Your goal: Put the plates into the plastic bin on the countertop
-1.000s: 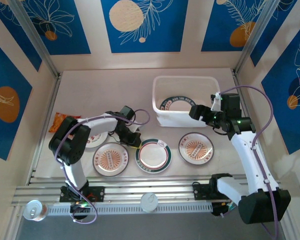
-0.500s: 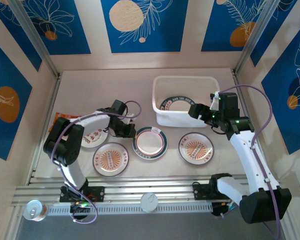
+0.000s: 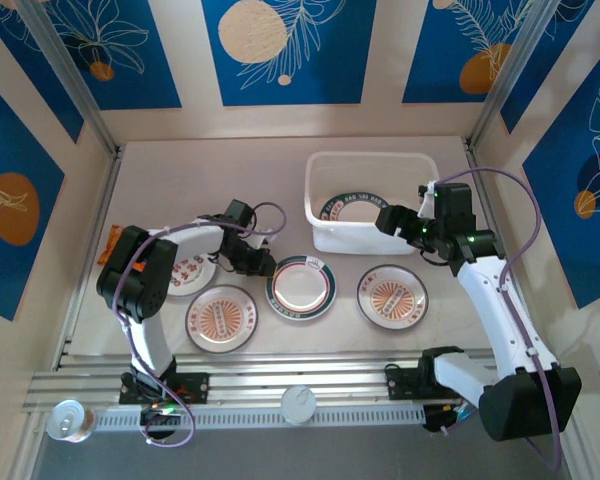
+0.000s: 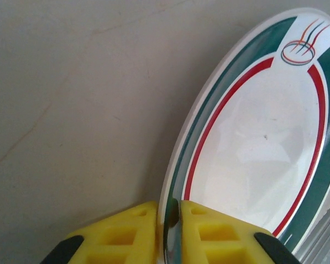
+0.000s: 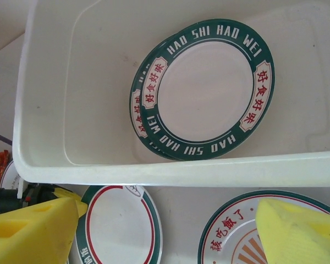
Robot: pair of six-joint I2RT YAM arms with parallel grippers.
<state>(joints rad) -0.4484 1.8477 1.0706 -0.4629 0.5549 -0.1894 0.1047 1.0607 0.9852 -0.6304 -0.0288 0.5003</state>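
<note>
My left gripper (image 3: 263, 268) is shut on the left rim of a white plate with a green and red rim (image 3: 300, 287). In the left wrist view the yellow pads (image 4: 132, 231) pinch that rim (image 4: 258, 137) from both sides. The plastic bin (image 3: 372, 156) holds two stacked green-rimmed plates (image 3: 352, 208) (image 5: 206, 91). Over the bin's front right corner my right gripper (image 3: 392, 222) (image 5: 165, 231) hangs open and holds nothing. Three plates with orange-red centres lie on the countertop (image 3: 210, 175): one at the right (image 3: 392, 296), one at the front left (image 3: 220, 318), one partly under the left arm (image 3: 185, 272).
An orange snack packet (image 3: 113, 243) lies by the left wall. A metal rail (image 3: 280, 385) runs along the near edge, with a can (image 3: 68, 420) at its left end. Cream-framed blue walls close in the countertop on three sides.
The left gripper has dragged the green-and-red-rimmed plate back and a little left, away from the near rail. The right gripper has hardly moved.
</note>
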